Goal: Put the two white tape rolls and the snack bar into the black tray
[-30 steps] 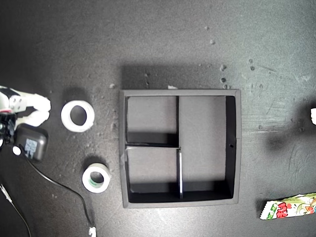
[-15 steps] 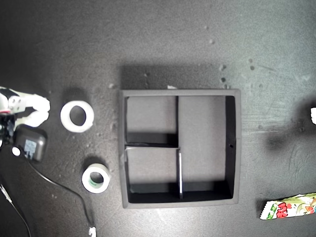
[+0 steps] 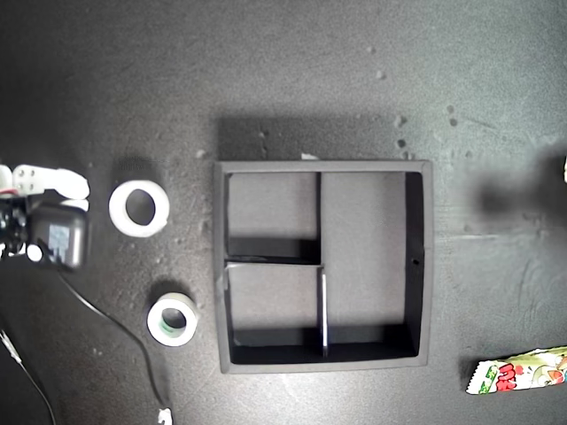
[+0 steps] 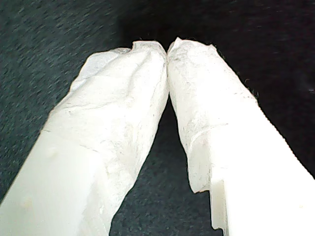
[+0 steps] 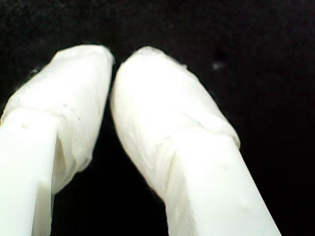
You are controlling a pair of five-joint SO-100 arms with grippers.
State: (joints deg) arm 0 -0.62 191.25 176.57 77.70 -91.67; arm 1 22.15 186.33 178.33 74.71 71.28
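The black tray [image 3: 218,266] sits mid-table in the exterior view, and all three of its compartments hold nothing. To its left in that view lie two white tape rolls: a wider all-white one [image 3: 117,209] and a smaller one with a greenish core [image 3: 154,320]. The snack bar [image 3: 518,372] lies at that view's lower right, partly cut off by the edge. My first gripper [image 4: 167,46] is shut over dark surface with nothing held. My second gripper [image 5: 114,59] is shut too, also holding nothing. An arm's white fingers [image 3: 49,180] show at the exterior view's left edge, beside the wide roll.
A black wrist camera [image 3: 58,239] rides on the arm at the exterior view's left, and its cable [image 3: 106,329] trails toward that view's bottom past the smaller roll. White specks dot the dark mat above the tray.
The arm at the exterior view's left has shifted a little toward that view's top. The white sliver at its right edge has slid almost out of view. Rolls, bar and tray have not moved.
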